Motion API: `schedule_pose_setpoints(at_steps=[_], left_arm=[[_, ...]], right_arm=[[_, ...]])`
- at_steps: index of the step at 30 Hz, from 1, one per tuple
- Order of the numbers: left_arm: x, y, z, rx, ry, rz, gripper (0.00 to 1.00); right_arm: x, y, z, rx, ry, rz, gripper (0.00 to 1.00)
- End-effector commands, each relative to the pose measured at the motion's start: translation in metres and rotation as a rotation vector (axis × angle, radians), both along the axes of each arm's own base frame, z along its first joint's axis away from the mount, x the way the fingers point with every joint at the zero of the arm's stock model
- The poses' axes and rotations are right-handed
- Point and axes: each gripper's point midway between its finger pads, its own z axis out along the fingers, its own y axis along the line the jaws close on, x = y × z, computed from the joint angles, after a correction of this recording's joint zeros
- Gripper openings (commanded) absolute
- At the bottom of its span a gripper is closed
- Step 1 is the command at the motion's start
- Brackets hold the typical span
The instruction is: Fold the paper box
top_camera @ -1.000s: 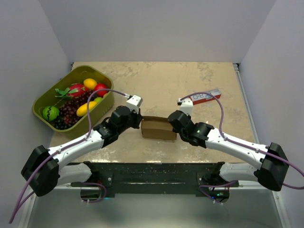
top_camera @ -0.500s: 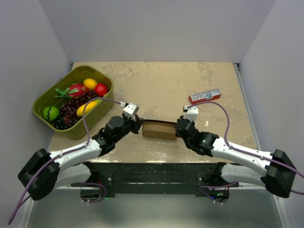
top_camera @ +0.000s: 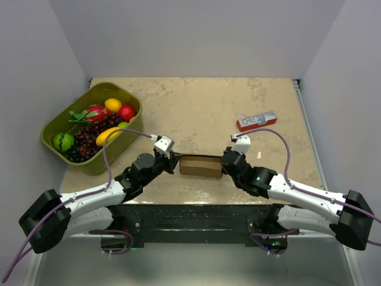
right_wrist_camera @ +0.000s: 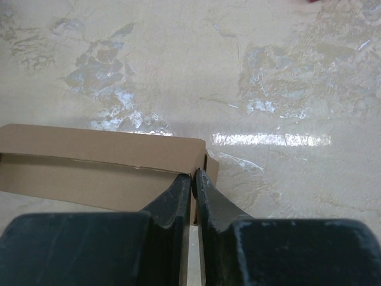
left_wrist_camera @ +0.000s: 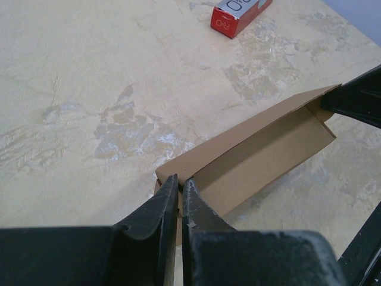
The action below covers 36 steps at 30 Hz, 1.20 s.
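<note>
Upper left of the top view: an olive-green tub point(top_camera: 95, 162) holding toy fruit, namely a red apple point(top_camera: 126, 112), a yellow-orange fruit point(top_camera: 112, 105), a green round fruit point(top_camera: 62, 142), dark grapes point(top_camera: 86, 140) and a yellow banana point(top_camera: 107, 136). Right of centre: a narrow red-and-white carton point(top_camera: 256, 121) lying flat and aslant, also visible at the upper edge of the left wrist view point(left_wrist_camera: 240, 13). Both rest on a mottled beige tabletop point(top_camera: 208, 101) enclosed by plain pale walls point(top_camera: 196, 36).

Paper box point(top_camera: 200, 165): plain brown, left unprinted.
Table point(top_camera: 208, 101): beige, marbled with pale grey blotches.
Carton point(top_camera: 256, 121), two o'clock: printed red and white.
Basket point(top_camera: 80, 164), ten o'clock: coloured olive green.
Fruit point(top_camera: 126, 111): red, yellow, green.
Grapes point(top_camera: 86, 140): dark purple.
Cables point(top_camera: 284, 149): purple.
</note>
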Motion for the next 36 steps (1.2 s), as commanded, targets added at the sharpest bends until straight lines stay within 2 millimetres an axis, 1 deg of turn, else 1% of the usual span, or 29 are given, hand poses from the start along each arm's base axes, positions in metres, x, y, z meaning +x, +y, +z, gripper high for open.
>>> schedule_pose_setpoints(at_steps=[1, 4, 5, 7, 8, 11, 14, 16, 18, 20, 23, 24, 25, 26, 27, 28, 31, 33, 35, 36], left_arm=[[-0.021, 0.016, -0.053, 0.136, 0.131, -0.009, 0.0], [-0.023, 0.017, -0.056, 0.141, 0.14, -0.009, 0.0], [-0.023, 0.016, -0.056, 0.143, 0.14, -0.011, 0.0], [-0.023, 0.017, -0.057, 0.148, 0.141, -0.012, 0.0], [-0.023, 0.017, -0.056, 0.149, 0.139, -0.011, 0.0], [-0.022, 0.018, -0.056, 0.156, 0.139, -0.004, 0.0], [-0.023, 0.019, -0.058, 0.162, 0.143, 0.0, 0.0], [-0.023, 0.02, -0.059, 0.163, 0.147, 0.001, 0.0], [-0.024, 0.02, -0.061, 0.166, 0.152, 0.0, 0.0], [-0.025, 0.02, -0.062, 0.166, 0.154, -0.001, 0.0], [-0.027, 0.02, -0.064, 0.163, 0.159, -0.004, 0.0], [-0.027, 0.021, -0.065, 0.164, 0.16, -0.004, 0.0], [-0.028, 0.021, -0.065, 0.163, 0.162, -0.003, 0.0], [-0.029, 0.02, -0.065, 0.163, 0.162, -0.006, 0.0], [-0.029, 0.02, -0.065, 0.162, 0.161, -0.006, 0.0], [-0.03, 0.02, -0.065, 0.161, 0.162, -0.008, 0.0], [-0.03, 0.02, -0.065, 0.161, 0.162, -0.01, 0.0], [-0.031, 0.02, -0.066, 0.163, 0.165, -0.011, 0.0], [-0.031, 0.02, -0.066, 0.161, 0.167, -0.01, 0.0], [-0.031, 0.02, -0.066, 0.163, 0.168, -0.01, 0.0]], right_arm=[[-0.001, 0.004, 0.016, 0.072, -0.025, -0.013, 0.17], [-0.004, 0.002, 0.02, 0.065, -0.016, -0.002, 0.32], [-0.007, 0.001, 0.02, 0.061, -0.008, 0.008, 0.4], [-0.009, 0.001, 0.024, 0.06, -0.002, 0.015, 0.5], [-0.012, 0.0, 0.024, 0.055, 0.012, 0.025, 0.6], [-0.018, -0.001, 0.031, 0.067, 0.028, 0.044, 0.7], [-0.022, -0.003, 0.043, 0.091, 0.026, 0.053, 0.72], [-0.023, -0.002, 0.06, 0.126, 0.006, 0.064, 0.72], [-0.023, -0.001, 0.071, 0.14, -0.008, 0.073, 0.72], [-0.019, 0.003, 0.082, 0.155, -0.027, 0.073, 0.72], [-0.01, 0.007, 0.085, 0.131, -0.041, 0.049, 0.72], [-0.006, 0.01, 0.09, 0.126, -0.049, 0.041, 0.72], [0.0, 0.01, 0.084, 0.09, -0.046, 0.02, 0.72], [0.004, 0.012, 0.083, 0.071, -0.045, 0.007, 0.72], [0.007, 0.013, 0.088, 0.074, -0.049, -0.01, 0.72], [0.012, 0.015, 0.079, 0.041, -0.041, -0.027, 0.72], [0.019, 0.015, 0.072, 0.018, -0.059, -0.056, 0.72], [0.018, 0.016, 0.06, 0.009, -0.043, -0.055, 0.7], [0.016, 0.019, 0.053, 0.032, -0.029, -0.048, 0.69], [0.012, 0.018, 0.043, 0.035, -0.014, -0.045, 0.68]])
